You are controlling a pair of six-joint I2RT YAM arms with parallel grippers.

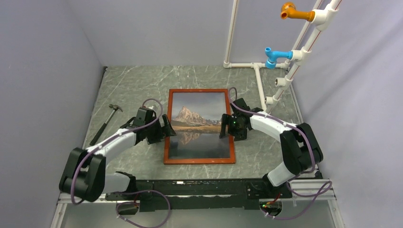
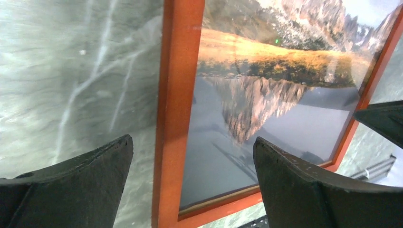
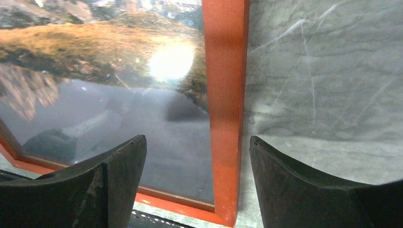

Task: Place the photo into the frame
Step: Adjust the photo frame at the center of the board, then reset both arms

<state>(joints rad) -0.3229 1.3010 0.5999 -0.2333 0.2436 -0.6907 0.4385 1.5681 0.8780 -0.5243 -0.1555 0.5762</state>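
Note:
The reddish-brown frame (image 1: pixel 200 90) lies flat in the middle of the table with the mountain-and-lake photo (image 1: pixel 198 127) inside it, picture side up. My left gripper (image 1: pixel 167 129) is open and straddles the frame's left rail (image 2: pixel 177 95) just above it; the photo (image 2: pixel 266 90) shows beyond the rail. My right gripper (image 1: pixel 226 127) is open and straddles the right rail (image 3: pixel 226 85), one finger over the photo (image 3: pixel 104 85) and one over the table. Neither gripper holds anything.
A hammer (image 1: pixel 105 122) lies on the grey marble table (image 1: pixel 133 80) left of the left arm. White pipes (image 1: pixel 260 80) with blue and orange fittings stand at the back right. Grey walls close in the left, back and right sides.

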